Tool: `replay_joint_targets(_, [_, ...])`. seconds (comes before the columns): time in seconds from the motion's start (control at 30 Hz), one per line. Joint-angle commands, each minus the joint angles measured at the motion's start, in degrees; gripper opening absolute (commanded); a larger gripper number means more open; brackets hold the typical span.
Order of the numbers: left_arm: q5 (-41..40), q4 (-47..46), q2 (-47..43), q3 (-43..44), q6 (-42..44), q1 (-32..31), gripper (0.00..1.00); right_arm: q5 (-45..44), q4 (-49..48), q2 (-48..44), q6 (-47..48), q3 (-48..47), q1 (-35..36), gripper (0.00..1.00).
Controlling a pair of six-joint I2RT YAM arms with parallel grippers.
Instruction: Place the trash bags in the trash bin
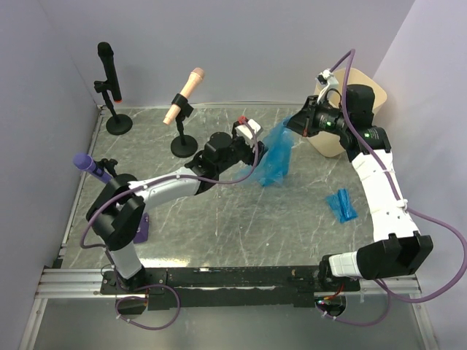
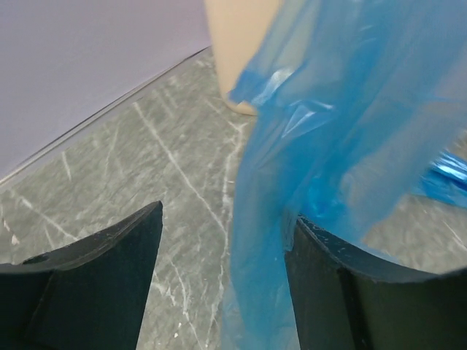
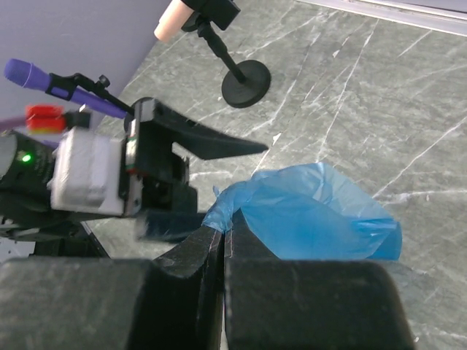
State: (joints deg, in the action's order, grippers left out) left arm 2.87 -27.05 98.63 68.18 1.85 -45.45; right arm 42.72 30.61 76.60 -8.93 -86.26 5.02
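The trash bin (image 1: 330, 143) is sitting in the upper right of the top view, at the back of the worktop (image 1: 219, 226). The hanging trash bag (image 1: 277, 157) is dangling mid-frame, just left of it. The folded trash bag (image 1: 341, 205) is lying lower right. Microphones (image 1: 182, 98) are standing upper left.

The right arm (image 1: 376, 182) goes up from its base, bends, and reaches toward the trash bin (image 1: 327, 143). Its wrist sits right in front of the bin and points to the left. The right gripper (image 1: 293, 124) is just left of the bin. Its jaws are pressed tight together on the top edge of a blue trash bag (image 1: 276, 160).

The left arm (image 1: 160, 191) stretches out low toward the bin. The left gripper (image 1: 257, 149) is farther left of the bin. Its jaws are wide apart, and the bag hangs between them, close against one jaw.
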Motion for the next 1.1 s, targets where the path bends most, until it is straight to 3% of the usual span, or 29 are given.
replay_joint_targets(0.0, [-4.55,-3.36,2.79,2.40,-3.34,2.03,0.70,0.17,-0.55,-3.91,1.54,-1.81,0.35,0.00])
replay_joint_targets(0.17, [8.43,-6.26,3.94,-1.91,2.53,3.44,0.65,-0.53,-0.38,-5.14,1.63,-0.84,-0.01,0.00])
replay_joint_targets(0.4, [20.32,-2.05,4.03,-2.53,5.27,5.46,0.32,-0.62,2.70,-6.28,6.02,0.82,-0.36,0.00])
replay_joint_targets(0.53, [22.96,3.21,1.49,1.06,-4.00,8.26,0.07,-5.08,5.59,-7.69,12.69,4.95,-0.45,0.00])
replay_joint_targets(0.67, [30.77,10.16,-0.98,5.37,-14.13,14.59,0.01,-12.81,7.01,-6.73,17.36,7.68,-0.45,0.00])
replay_joint_targets(0.77, [33.24,17.18,-1.51,7.48,-15.91,17.23,0.01,-19.23,5.35,-4.01,14.74,7.25,-0.80,0.00])
replay_joint_targets(0.87, [36.67,23.86,1.03,14.14,-15.56,18.29,0.01,-16.90,3.93,1.86,13.41,2.79,-0.62,0.00])
replay_joint_targets(0.93, [36.33,29.13,4.10,23.35,-14.77,18.73,0.01,-16.70,4.63,8.88,13.93,-4.41,-0.18,0.00])
replay_joint_targets(1.07, [26.07,36.36,11.66,46.71,-13.36,21.36,0.01,-18.81,4.19,22.07,15.87,-27.92,0.69,0.00])
